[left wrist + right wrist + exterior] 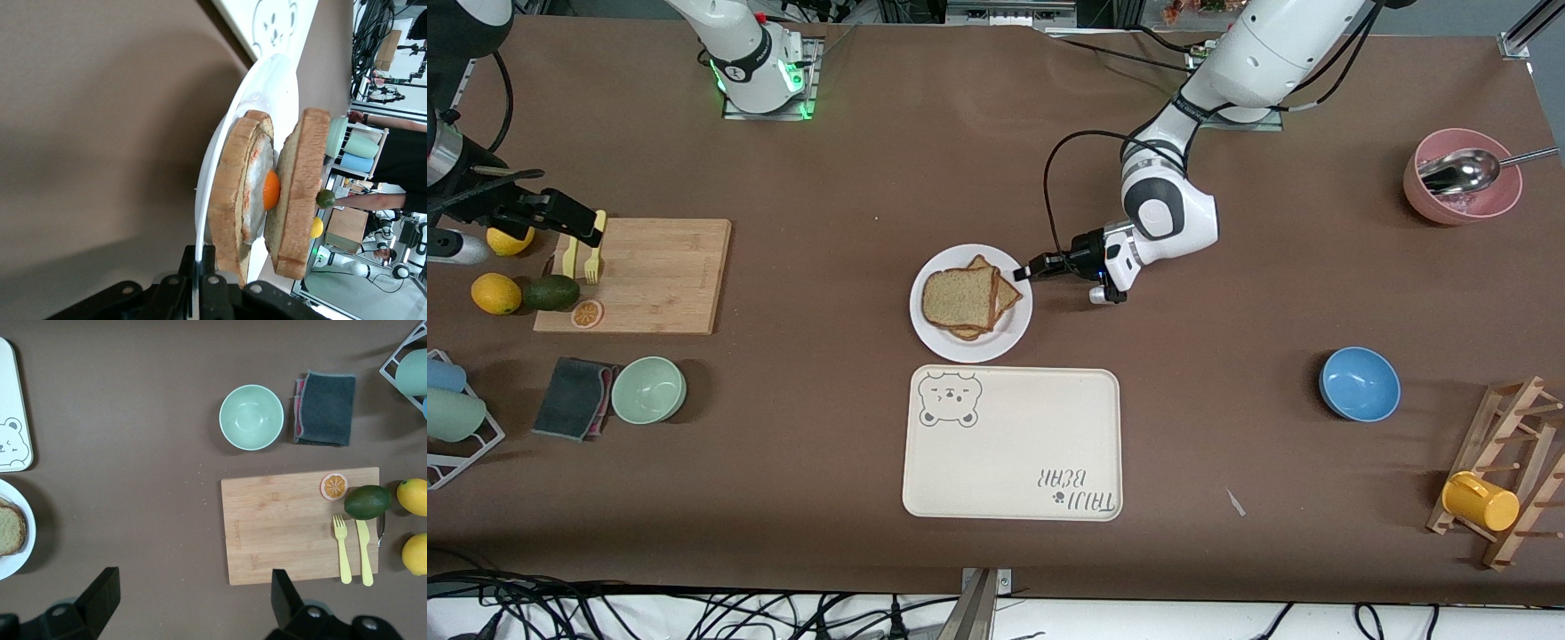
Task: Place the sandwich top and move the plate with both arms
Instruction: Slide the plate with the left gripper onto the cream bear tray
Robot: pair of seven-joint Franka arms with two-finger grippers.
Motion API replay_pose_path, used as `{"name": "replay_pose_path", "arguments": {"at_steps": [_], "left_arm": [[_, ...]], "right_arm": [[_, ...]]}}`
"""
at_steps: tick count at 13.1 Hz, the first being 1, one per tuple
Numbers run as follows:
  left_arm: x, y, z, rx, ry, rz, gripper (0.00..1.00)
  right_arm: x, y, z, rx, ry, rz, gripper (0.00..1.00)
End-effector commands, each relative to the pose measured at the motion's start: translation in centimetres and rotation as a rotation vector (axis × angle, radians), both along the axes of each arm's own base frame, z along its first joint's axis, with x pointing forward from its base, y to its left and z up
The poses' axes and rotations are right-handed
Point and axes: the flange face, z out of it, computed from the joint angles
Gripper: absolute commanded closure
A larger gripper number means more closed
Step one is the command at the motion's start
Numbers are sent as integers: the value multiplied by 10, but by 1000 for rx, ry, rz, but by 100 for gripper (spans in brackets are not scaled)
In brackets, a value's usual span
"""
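Observation:
The white plate is held a little above the table just farther from the front camera than the tray. On it lies the sandwich top, a tan speckled slice resting a little askew over the egg slice. My left gripper is shut on the plate's rim at the end toward the left arm; in the left wrist view the rim runs between its pads, with the sandwich top past it. My right gripper hangs open over the cutting board's end, its fingers wide apart and holding nothing.
A cream bear tray lies nearer the camera than the plate. Toward the right arm's end are a cutting board with fork and knife, lemons, an avocado, a green bowl and a grey cloth. Toward the left arm's end stand a blue bowl, a pink bowl and a mug rack.

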Motion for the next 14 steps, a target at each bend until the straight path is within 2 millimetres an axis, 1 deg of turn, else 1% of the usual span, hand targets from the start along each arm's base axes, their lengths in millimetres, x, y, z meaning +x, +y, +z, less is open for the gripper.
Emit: {"name": "replay_pose_path", "arguments": {"at_steps": [1, 3, 4, 5, 6, 8, 9, 12, 14], "left_arm": [[12, 2, 21, -28, -38, 45, 100], [21, 1, 26, -36, -53, 52, 100], [25, 5, 26, -38, -54, 62, 100], [34, 6, 31, -47, -65, 74, 100], [43, 11, 33, -51, -70, 90, 100], [64, 14, 37, -68, -85, 118, 100], [71, 16, 36, -72, -89, 128, 100], [106, 26, 37, -92, -120, 172, 100], [125, 30, 28, -95, -129, 191, 100]], "right_arm": [[-2, 0, 5, 16, 0, -10, 0], [-2, 0, 5, 16, -1, -10, 0], [-2, 0, 5, 16, 0, -10, 0], [-2, 0, 5, 16, -1, -10, 0], [-2, 0, 5, 16, 0, -10, 0], [-2, 0, 5, 16, 0, -10, 0], [-2, 0, 5, 16, 0, -10, 0], [-2, 0, 5, 16, 0, -10, 0], [-2, 0, 5, 16, 0, -10, 0]]}}
